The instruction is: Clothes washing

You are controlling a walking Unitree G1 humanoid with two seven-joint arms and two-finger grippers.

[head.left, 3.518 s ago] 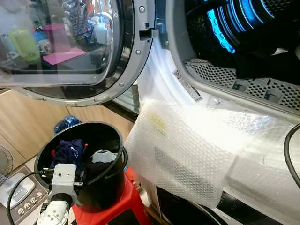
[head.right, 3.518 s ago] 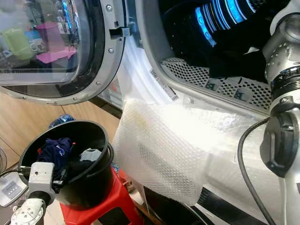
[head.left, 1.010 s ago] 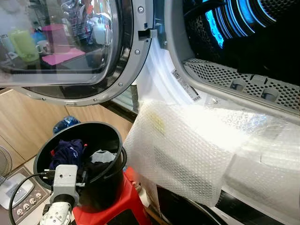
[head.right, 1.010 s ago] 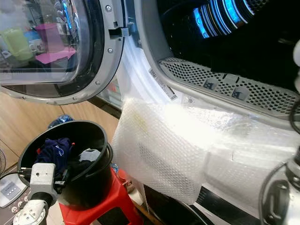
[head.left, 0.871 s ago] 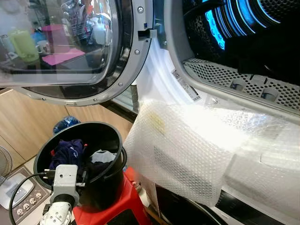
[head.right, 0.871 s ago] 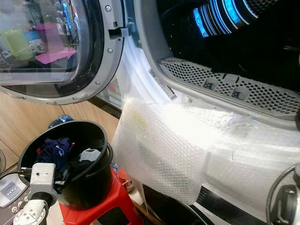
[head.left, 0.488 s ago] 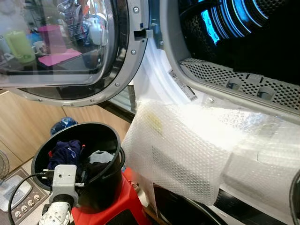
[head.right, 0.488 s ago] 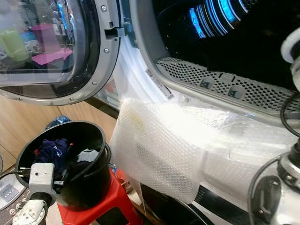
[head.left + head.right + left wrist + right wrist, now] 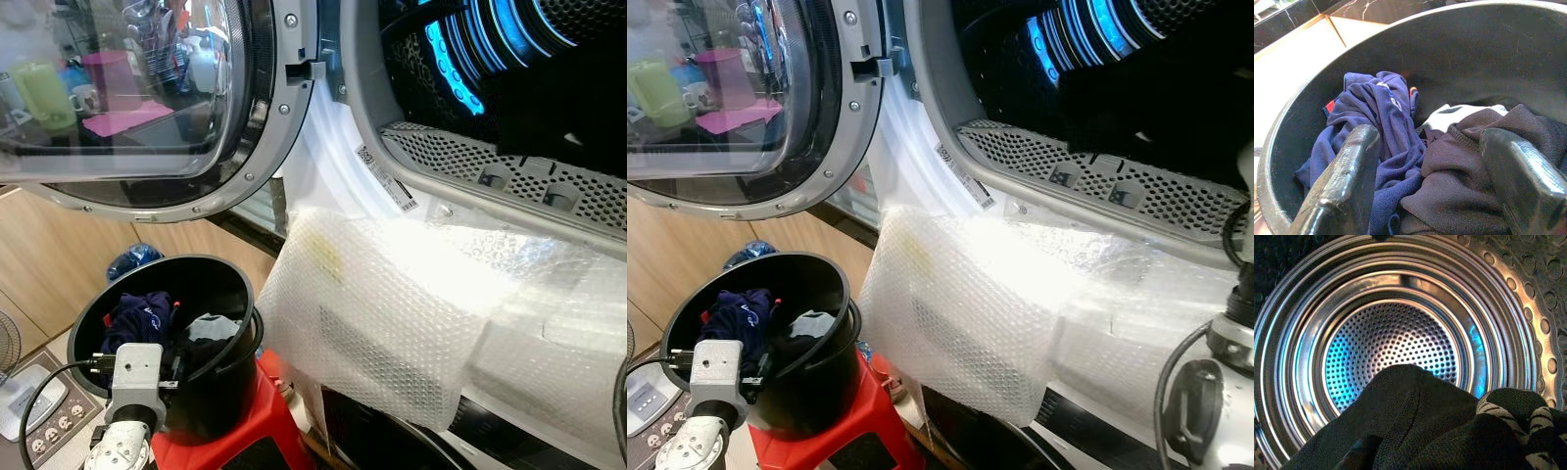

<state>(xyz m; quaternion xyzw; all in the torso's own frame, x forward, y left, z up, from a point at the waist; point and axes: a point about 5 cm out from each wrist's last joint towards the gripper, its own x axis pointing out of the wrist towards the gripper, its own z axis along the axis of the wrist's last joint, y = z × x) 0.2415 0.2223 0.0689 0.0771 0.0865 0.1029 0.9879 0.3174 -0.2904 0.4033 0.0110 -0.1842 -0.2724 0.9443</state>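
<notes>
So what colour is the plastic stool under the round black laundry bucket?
Red: the plastic stool under the black bucket, clearest in the left eye view.

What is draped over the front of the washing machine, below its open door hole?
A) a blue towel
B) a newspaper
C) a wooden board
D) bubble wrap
D: a sheet of clear bubble wrap hangs over the machine's front, right beside the black bucket of clothes.

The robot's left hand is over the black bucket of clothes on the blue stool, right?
Almost. The stool is red, not blue, as the left eye view shows. The left hand does hover open over the clothes in the black bucket.
</notes>
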